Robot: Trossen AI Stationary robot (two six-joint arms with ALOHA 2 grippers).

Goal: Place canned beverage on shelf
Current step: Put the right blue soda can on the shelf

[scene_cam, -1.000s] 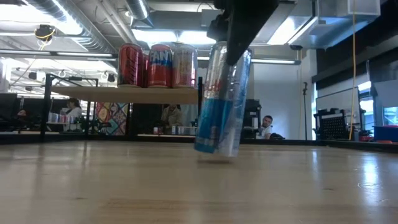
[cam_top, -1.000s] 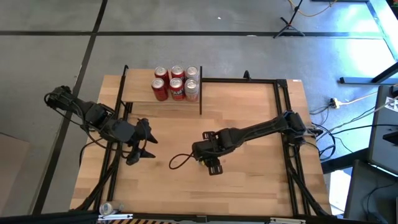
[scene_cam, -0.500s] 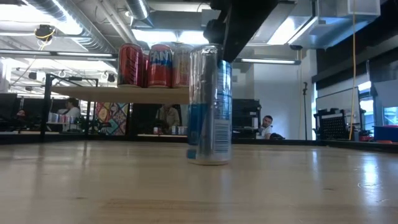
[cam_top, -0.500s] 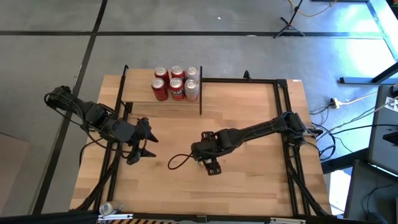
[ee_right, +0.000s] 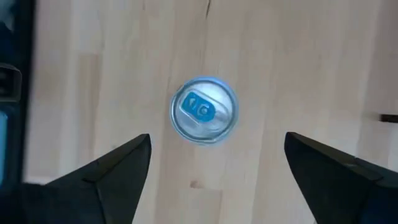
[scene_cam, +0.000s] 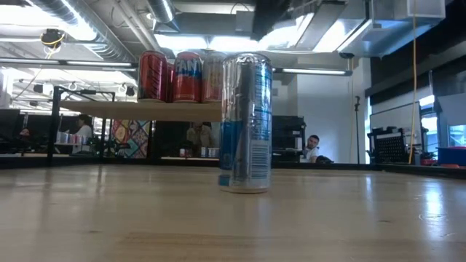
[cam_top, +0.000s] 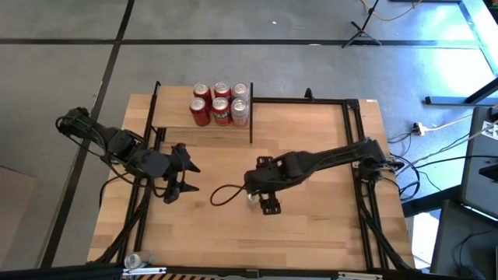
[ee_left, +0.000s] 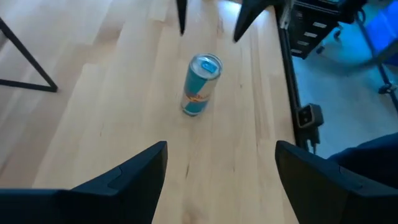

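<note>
A slim blue-and-silver can (scene_cam: pixel 246 124) stands upright on its base on the wooden table. It also shows in the left wrist view (ee_left: pixel 200 84) and from above in the right wrist view (ee_right: pixel 204 110). My right gripper (ee_right: pixel 217 140) is open straight above the can, clear of it, one finger on either side. In the high view my right gripper (cam_top: pixel 263 196) covers most of the can. My left gripper (cam_top: pixel 177 173) is open and empty at the table's left. The shelf (cam_top: pixel 175 117) at the far left carries several cans (cam_top: pixel 220 103).
Black posts (cam_top: pixel 251 117) edge the shelf, and a black frame rail (cam_top: pixel 350 117) runs along the far and right sides of the table. A black cable loop (cam_top: pixel 222 198) hangs by my right arm. People sit in the room beyond the table (scene_cam: pixel 313 145).
My right gripper has set the tilted can upright on the table, let go of it and gone up off its top. The can now stands on its base by itself.
</note>
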